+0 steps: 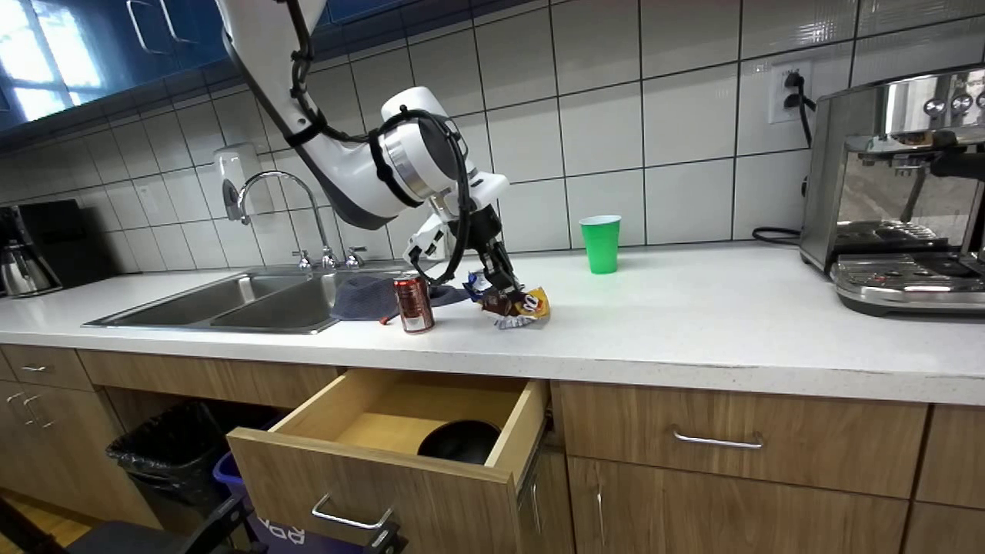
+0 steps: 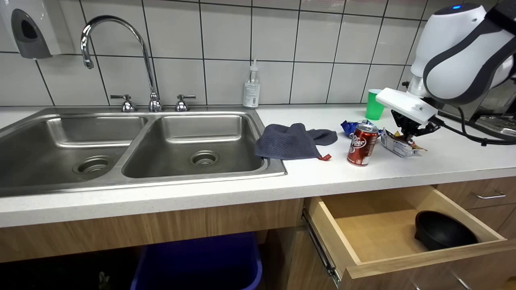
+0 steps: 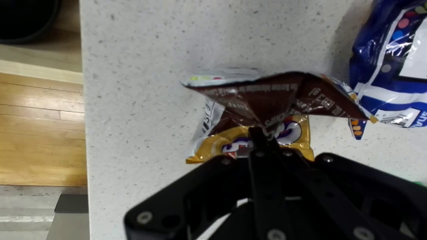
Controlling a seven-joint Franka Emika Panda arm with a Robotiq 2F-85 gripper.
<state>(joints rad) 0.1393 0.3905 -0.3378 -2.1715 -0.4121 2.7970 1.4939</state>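
Observation:
My gripper (image 3: 263,135) is shut on a crumpled brown and yellow snack bag (image 3: 280,96), pinching its plastic between the fingertips. The bag rests on or just above the white counter; I cannot tell which. In both exterior views the gripper (image 1: 509,291) (image 2: 408,140) points down at the bag (image 1: 532,303) (image 2: 397,146). A blue snack bag (image 3: 373,63) lies beside it and also shows in both exterior views (image 1: 475,285) (image 2: 349,127). A red soda can (image 1: 414,305) (image 2: 362,147) stands upright nearby. A green cup (image 1: 601,245) (image 2: 375,105) stands upright near the wall.
An open drawer (image 1: 369,469) (image 2: 403,261) below the counter holds a black bowl (image 1: 460,442) (image 2: 443,230). A dark cloth (image 2: 286,143) lies beside the double sink (image 2: 135,161) with its tall faucet (image 2: 151,76). A coffee machine (image 1: 885,192) stands on the counter. Bins (image 1: 169,454) sit below.

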